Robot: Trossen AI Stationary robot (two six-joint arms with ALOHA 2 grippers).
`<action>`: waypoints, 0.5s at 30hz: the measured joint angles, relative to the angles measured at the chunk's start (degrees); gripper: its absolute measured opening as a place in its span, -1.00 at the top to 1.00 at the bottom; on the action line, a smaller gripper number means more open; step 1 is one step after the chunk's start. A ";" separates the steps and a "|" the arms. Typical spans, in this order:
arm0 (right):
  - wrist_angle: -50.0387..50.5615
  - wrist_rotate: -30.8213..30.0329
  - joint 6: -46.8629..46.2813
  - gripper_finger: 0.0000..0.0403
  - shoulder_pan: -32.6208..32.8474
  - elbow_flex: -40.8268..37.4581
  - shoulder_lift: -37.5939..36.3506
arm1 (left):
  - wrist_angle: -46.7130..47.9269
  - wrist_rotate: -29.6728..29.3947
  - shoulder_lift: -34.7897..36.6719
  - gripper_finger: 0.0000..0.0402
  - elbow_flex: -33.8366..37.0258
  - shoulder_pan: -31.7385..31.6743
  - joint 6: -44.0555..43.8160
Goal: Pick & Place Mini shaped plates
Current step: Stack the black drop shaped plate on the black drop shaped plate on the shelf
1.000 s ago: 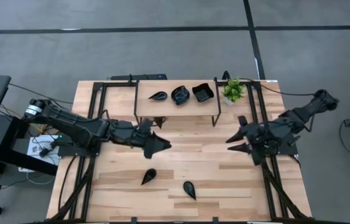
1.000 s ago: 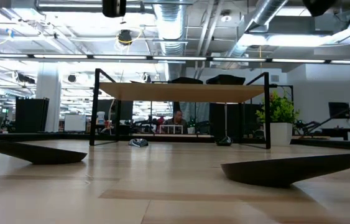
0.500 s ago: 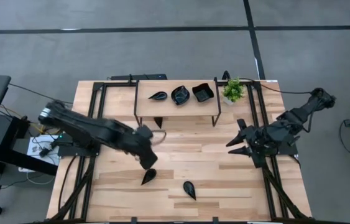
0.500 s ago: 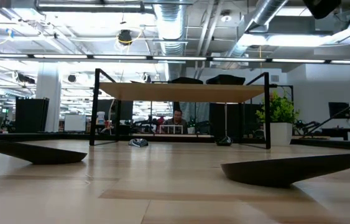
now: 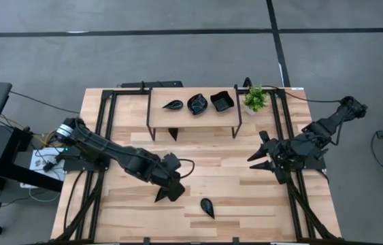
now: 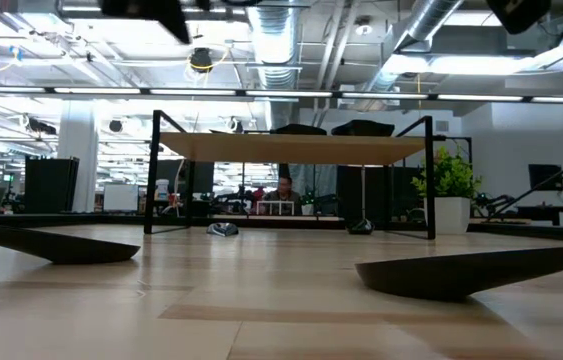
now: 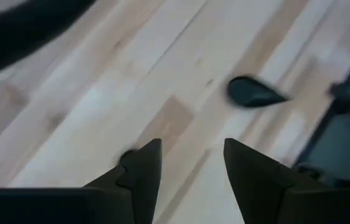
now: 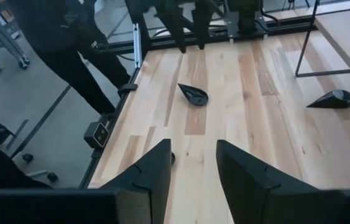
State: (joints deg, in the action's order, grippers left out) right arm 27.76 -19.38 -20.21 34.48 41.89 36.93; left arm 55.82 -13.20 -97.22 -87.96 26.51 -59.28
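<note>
Plates counted from the high view: three on the shelf at the far side, one under its left end, two on the tabletop near the front edge, six in all. Same view only: one potted plant right of the shelf, and both arms whole.

Low view: just two plates lying large on the near wood, left and right, with the shelf and plant behind; only the left arm's tip seen, at the top edge.

Left wrist view: left fingers spread, nothing between them, over bare wood, one plate lying ahead and apart.

Right wrist view: right fingers spread and empty, two plates farther off on the tabletop.

Left arm stretched slantwise from the left edge toward the near middle, tip just beside the left of the two tabletop plates; not touching it. Right arm folded at the right edge, tip pointing left, well apart from every plate.
</note>
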 joint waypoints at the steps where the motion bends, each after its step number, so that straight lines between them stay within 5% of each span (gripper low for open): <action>1: 0.26 0.00 0.00 0.38 0.00 0.00 0.00 | -1.32 -0.11 0.06 0.13 0.00 0.22 0.20; 15: 1.93 -0.11 -2.75 0.38 0.00 0.00 0.00 | -5.88 6.67 -2.38 0.12 1.62 3.52 -7.02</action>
State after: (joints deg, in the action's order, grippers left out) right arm 29.69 -19.49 -22.95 34.48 41.89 36.93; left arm 49.94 -6.53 -99.60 -86.34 30.03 -66.30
